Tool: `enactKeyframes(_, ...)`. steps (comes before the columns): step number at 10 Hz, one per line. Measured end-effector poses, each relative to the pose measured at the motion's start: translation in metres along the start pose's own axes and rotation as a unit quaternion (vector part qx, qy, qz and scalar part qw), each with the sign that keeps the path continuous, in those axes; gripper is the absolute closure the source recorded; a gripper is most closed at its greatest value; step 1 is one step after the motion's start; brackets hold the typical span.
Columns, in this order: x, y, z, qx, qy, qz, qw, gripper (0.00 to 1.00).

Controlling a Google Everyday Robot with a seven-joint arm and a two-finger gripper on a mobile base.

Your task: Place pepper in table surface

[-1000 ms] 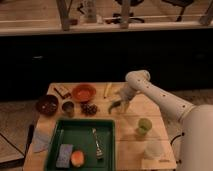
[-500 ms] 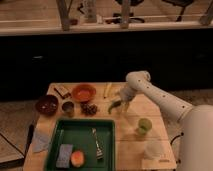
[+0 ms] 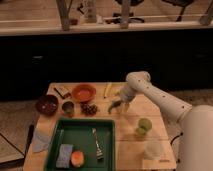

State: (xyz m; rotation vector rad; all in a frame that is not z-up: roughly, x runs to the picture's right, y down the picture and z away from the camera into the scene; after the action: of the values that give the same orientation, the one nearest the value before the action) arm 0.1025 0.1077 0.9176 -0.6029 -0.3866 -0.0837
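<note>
- Arm [image 3: 161,98] reaches in from the right, elbow bent at the far side, wrist pointing down;
- gripper [image 3: 123,107] low over table surface [image 3: 131,146], fingers spread wide;
- pepper [image 3: 114,106] just left of them; contact unclear.

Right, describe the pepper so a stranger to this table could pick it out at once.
Start at the wooden table and its dark green tray. Just past the tray's far right corner, the gripper hangs low over the planks, and the pepper is at its tip. It is slim, curved and dark green, unlike the yellow stick behind it or the light green cup in front.
</note>
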Motion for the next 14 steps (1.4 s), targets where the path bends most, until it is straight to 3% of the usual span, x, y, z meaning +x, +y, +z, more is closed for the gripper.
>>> enactKeyframes(12, 0.0024, 0.0061, 0.0059, -0.012, -0.013, 0.011, 0.9998, 0.2)
enactKeyframes(14, 0.0029, 0.0068, 0.0062, -0.013, -0.015, 0.013, 0.9997, 0.24)
